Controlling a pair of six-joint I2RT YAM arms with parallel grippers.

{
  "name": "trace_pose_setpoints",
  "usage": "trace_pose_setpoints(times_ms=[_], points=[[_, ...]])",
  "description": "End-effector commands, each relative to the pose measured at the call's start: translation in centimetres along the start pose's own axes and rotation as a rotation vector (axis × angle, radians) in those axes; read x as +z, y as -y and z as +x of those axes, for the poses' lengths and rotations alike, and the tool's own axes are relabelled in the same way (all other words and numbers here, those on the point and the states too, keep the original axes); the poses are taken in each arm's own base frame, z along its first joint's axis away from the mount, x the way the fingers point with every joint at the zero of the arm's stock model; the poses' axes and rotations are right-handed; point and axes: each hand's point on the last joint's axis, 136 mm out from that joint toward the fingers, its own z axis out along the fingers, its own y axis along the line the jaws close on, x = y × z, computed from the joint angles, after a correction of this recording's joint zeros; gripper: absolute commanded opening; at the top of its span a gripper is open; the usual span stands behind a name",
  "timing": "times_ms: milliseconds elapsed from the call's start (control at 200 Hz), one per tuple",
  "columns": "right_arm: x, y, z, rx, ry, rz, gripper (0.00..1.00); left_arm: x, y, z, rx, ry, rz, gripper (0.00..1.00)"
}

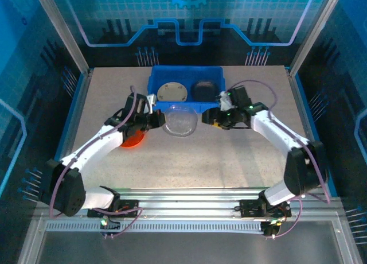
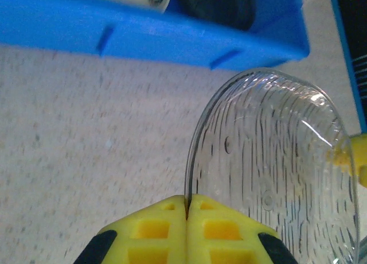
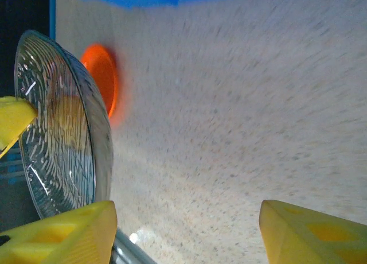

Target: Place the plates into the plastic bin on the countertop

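Two plates were recorded in the plastic bin [image 1: 186,69]: a cream plate [image 1: 172,93] and a black plate [image 1: 203,90]. An orange plate [image 1: 133,140] was left on the countertop [image 1: 229,160], partly under the left arm.

A clear glass plate [image 1: 180,119], ribbed and rounded-square, was held tilted just before the bin's near wall. Its rim was clamped by the left gripper [image 2: 186,204]. Contact with the countertop could not be judged. The right gripper [image 3: 183,229] was noted spread apart, empty.

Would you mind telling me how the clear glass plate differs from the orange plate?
The clear glass plate is see-through and ribbed; the orange plate is opaque and plain. The clear glass plate is pinched at its rim by the left gripper; the orange plate lies ungripped on the countertop. Both are outside the blue bin.
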Motion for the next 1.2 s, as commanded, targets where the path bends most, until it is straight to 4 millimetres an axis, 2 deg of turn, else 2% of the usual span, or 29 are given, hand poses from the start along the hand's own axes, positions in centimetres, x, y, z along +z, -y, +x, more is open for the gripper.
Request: trace_pose_setpoints(times_ms=[0,125,295,415,630,1011,1196], points=[[-3.1,1.3,-1.3,0.022,0.113,0.053,0.68,0.3,0.8,-3.0,0.003,0.040,-0.033,0.00],[-4.3,2.2,-1.7,0.054,0.136,0.057,0.68,1.8,2.3,-6.4,-0.022,0.079,-0.015,0.00],[-4.3,3.3,-2.1,0.081,0.142,0.054,0.68,4.7,3.5,-10.2,-0.059,0.126,-0.010,0.00],[-4.3,3.9,-2.8,0.092,0.152,0.052,0.68,7.2,3.7,-12.0,-0.093,0.139,-0.009,0.00],[-4.6,5.1,-3.8,0.135,0.191,0.036,0.67,12.0,3.5,-13.8,-0.128,0.154,0.000,0.00],[-4.7,5.3,-2.9,0.137,0.187,0.043,0.67,18.9,2.6,-15.3,-0.162,0.193,0.000,0.00],[-4.5,5.6,-2.3,0.148,0.176,0.036,0.67,22.0,2.9,-15.7,-0.168,0.202,0.005,0.00]])
